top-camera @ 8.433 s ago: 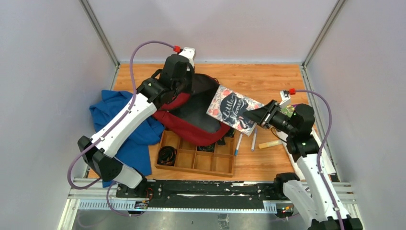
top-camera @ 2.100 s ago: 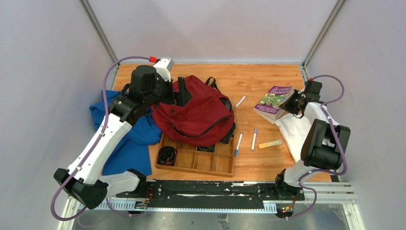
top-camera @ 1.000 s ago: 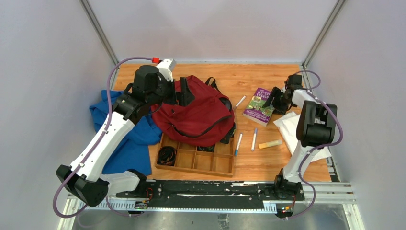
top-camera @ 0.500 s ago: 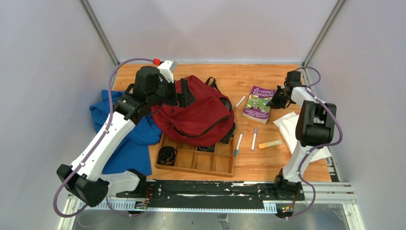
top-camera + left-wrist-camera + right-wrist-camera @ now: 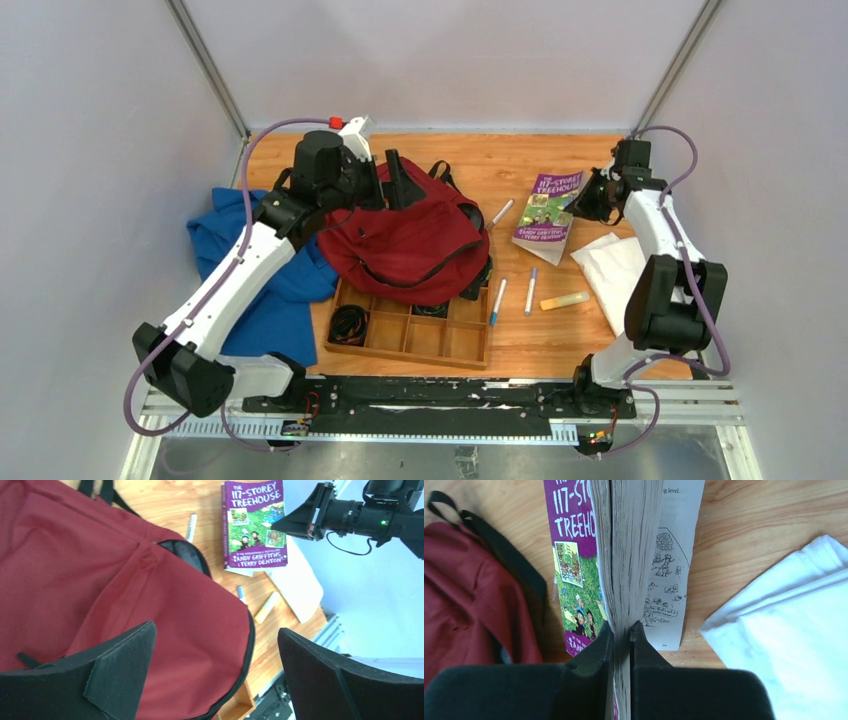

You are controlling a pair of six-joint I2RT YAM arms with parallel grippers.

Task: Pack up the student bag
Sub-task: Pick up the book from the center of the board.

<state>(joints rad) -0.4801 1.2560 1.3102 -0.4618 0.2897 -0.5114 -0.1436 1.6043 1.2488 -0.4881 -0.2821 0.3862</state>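
Right claw (image 5: 621, 627): clamped on purple paperback book (image 5: 547, 205)
Dark red fabric backpack (image 5: 410, 235): its 9 o'clock — left claw (image 5: 215, 628) nearer, spread apart

Bare wood (image 5: 500, 160) lies open beyond the student bag (image 5: 410, 235) and book (image 5: 545, 205); a marker (image 5: 501, 212) lies between them.

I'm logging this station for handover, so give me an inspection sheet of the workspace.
Surface: wooden table, partly covered.
Job's things: red backpack lying flat, overlapping wooden tray's far rim.
Clutter: blue garment, white cloth, pens, yellow highlighter.
Grippers: left gripper open above backpack; right gripper shut on purple book.
Cables: purple cables looped along both arms.
Surroundings: grey walls, metal frame posts.
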